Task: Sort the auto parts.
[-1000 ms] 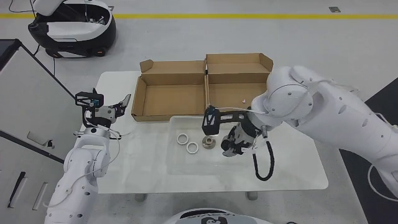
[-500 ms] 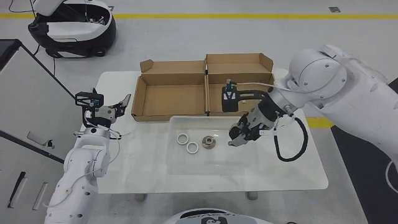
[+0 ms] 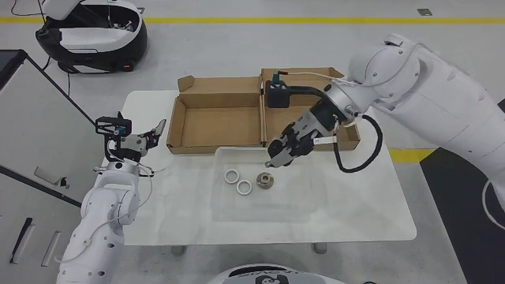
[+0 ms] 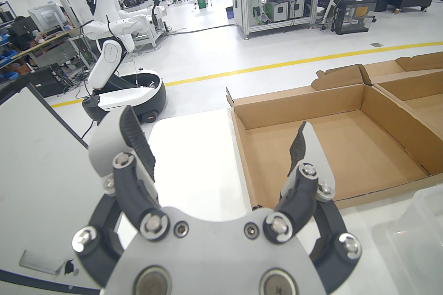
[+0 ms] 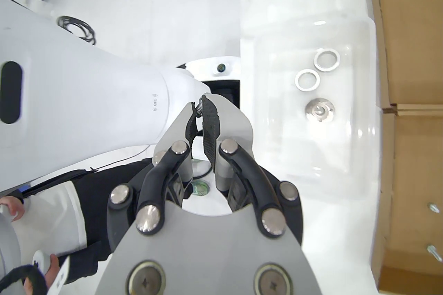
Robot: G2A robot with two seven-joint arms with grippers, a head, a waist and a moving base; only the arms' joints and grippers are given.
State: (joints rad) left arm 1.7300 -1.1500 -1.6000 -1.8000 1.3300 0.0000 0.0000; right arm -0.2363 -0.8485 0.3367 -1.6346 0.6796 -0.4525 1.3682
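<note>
My right gripper (image 5: 201, 104) is clamped on a small threaded fastener (image 5: 198, 108). Only its threaded end peeks out between the dark ribbed pads (image 5: 210, 123), which hide the rest of the piece. From above, this gripper hangs over the far side of the clear plastic tray (image 3: 229, 205). It is close to the front walls of the two cardboard boxes and roughly in line with the seam where they meet.

Near it, on the tray's floor, sits a metal flanged nut (image 3: 264, 181), round, with a hole through its middle. Next to the nut, toward my left, lie a white ring (image 3: 245, 187) and a second white ring (image 3: 232, 177). They are close together; whether they touch I cannot tell.

The right box (image 5: 408, 172) stands open with its flaps raised. On its brown floor rest a bolt (image 5: 432, 207) and a second bolt (image 5: 434, 252), apart from each other near one wall. The left box (image 4: 328, 144), likewise open, is pressed side to side against the right one.

My left gripper (image 4: 214, 123) is spread wide, its two ribbed fingers (image 4: 136, 137) far apart. It is held above the left edge of the white table (image 3: 355, 213), facing the left box and well apart from the tray and the parts in it.
</note>
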